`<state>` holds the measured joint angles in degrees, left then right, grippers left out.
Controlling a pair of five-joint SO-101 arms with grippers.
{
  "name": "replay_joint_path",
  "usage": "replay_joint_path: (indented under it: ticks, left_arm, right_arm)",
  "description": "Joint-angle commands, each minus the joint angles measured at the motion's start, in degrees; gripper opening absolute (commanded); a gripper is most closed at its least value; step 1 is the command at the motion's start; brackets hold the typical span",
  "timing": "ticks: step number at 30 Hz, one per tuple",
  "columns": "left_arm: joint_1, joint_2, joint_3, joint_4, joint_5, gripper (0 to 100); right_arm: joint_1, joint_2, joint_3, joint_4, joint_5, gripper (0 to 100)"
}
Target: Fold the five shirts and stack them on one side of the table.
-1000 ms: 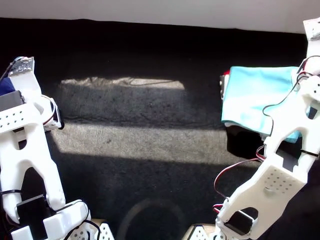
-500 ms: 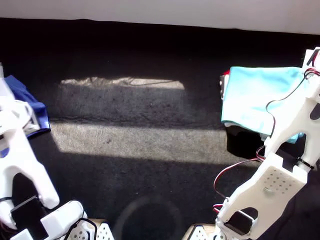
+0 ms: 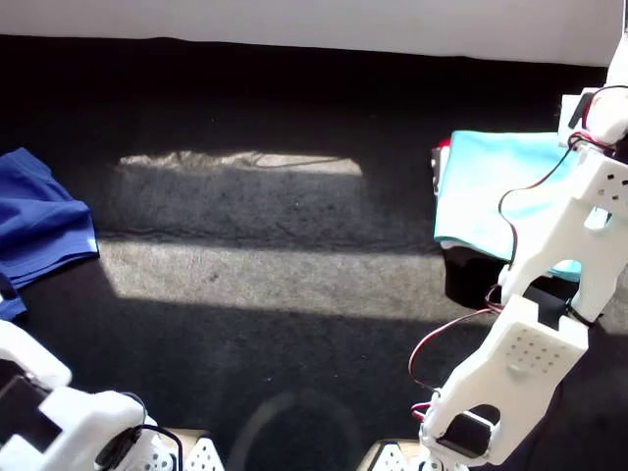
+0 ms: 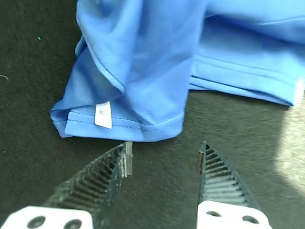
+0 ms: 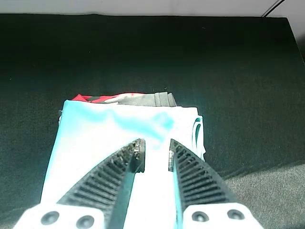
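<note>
Since the earlier frames: left arm [image 3: 59, 432] pulled back from the left middle of the table to the near left corner, uncovering the blue shirt [image 3: 39, 221]. Right arm [image 3: 545, 294] shifted slightly toward the far edge, still over the stack.

Blue shirt: unfolded and rumpled, at the left edge of the table, partly past the high view's border. Smooth, thin knit fabric with soft folds, a stitched double hem and a small white label [image 4: 103, 116] sewn at the hem.

Light blue shirt [image 3: 491, 196]: folded to a flat rectangle, on top of the stack at the right side of the table. Beneath it, at the far edge, a red garment [image 5: 105, 98] and a dark garment [image 5: 159, 99], only their edges exposed.

Left gripper [image 4: 164, 155]: jaws wide apart, holding nothing, ridged black fingers over bare cloth just beside the blue shirt's hem.

Right gripper [image 5: 156, 155]: jaws narrowly apart, holding nothing, above the light blue shirt.

Table [image 3: 294, 98]: covered in black, matte, felt-like cloth, crossed by a pale sunlit band [image 3: 265, 280].
</note>
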<state>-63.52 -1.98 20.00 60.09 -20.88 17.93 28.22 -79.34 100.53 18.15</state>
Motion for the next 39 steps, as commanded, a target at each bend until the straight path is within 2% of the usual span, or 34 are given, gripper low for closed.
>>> replay_joint_path:
  ticks: [1, 7, 12, 20, 29, 31, 34, 39]
  left_arm:
    - [-3.4, 4.1, -1.8, -6.0, -1.1, 23]
    - [-6.5, 6.1, -7.0, -7.6, -1.0, 23]
    - [-5.3, 6.5, -9.0, -9.8, -0.9, 23]
    - [-2.4, 12.8, -9.5, -18.5, -1.0, 23]
    - [-1.3, 18.0, -12.0, -18.8, -0.7, 23]
    - [-1.4, 17.9, -12.0, -18.8, -0.7, 16]
    - [-1.5, 17.9, -12.0, -18.8, -0.7, 0]
    - [-1.5, 17.5, -12.1, -18.8, -0.7, 1]
  right_arm:
    - [-0.4, -8.6, 4.8, 0.7, -0.5, 9.0]
    - [-3.6, -21.8, 26.8, 0.5, -0.4, 9.0]
    - [-8.3, -30.5, 42.1, 0.4, -0.4, 9.0]
    - [-12.3, -44.3, 56.1, 0.3, -0.6, 9.0]
    - [-12.2, -54.0, 71.0, -0.5, -0.4, 9.0]
    - [-12.2, -55.3, 74.4, -1.8, -0.4, 9.0]
    - [-12.2, -57.1, 79.2, -3.9, -0.4, 9.0]
    - [-12.2, -60.4, 85.8, -7.3, -0.4, 9.0]
